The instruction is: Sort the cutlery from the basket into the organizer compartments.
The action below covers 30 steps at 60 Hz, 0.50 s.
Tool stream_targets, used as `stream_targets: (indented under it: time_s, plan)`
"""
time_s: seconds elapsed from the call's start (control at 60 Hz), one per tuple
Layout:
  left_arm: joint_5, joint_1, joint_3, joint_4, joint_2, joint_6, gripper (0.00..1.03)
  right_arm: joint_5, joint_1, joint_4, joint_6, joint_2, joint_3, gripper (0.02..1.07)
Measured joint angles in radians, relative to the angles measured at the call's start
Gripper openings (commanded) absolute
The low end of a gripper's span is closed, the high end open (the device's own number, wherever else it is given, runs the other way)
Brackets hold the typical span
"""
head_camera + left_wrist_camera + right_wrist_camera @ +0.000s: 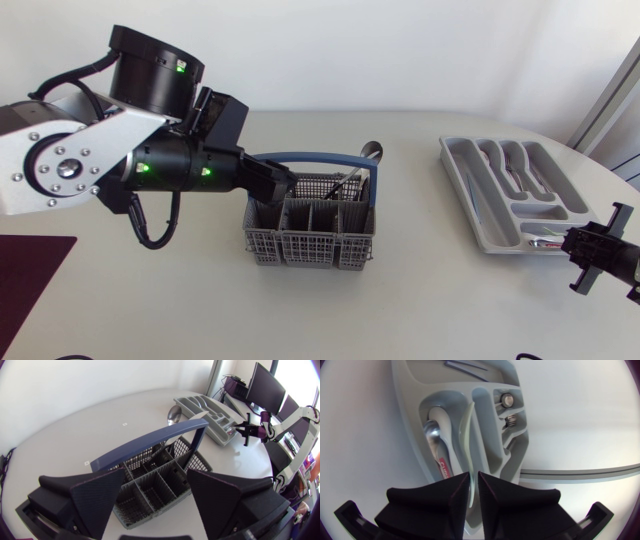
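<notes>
Okay: one grey basket (310,235) with a blue handle sits at frame centre, one spoon (372,152) poking out at its upper right. Left gripper (156,495) hovers over the basket's left end, fingers wide apart, empty. One organizer (468,192) at right holds several pieces, count unclear. Right gripper (474,487) is at its lower end, fingers nearly together, holding nothing.

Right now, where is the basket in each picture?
Head view: the basket sits mid-table, at the tip of the left gripper.
Left wrist view: the basket is just ahead of and below that gripper's open fingers.
Right wrist view: not in it.
Shared landmark: the grey organizer, seen in all three.
</notes>
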Motion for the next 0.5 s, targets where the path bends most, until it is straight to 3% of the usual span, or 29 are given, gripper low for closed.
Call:
stream_targets:
  time_s: [0.317, 0.5]
  plan:
    - [0.000, 0.000, 0.000, -0.014, -0.001, 0.006, 0.86, 0.008, 0.007, 0.032, -0.006, 0.005, -0.021, 0.75]
    - [0.000, -0.002, 0.000, -0.015, -0.003, 0.006, 0.86, 0.005, 0.000, 0.005, -0.006, -0.041, -0.021, 0.85]
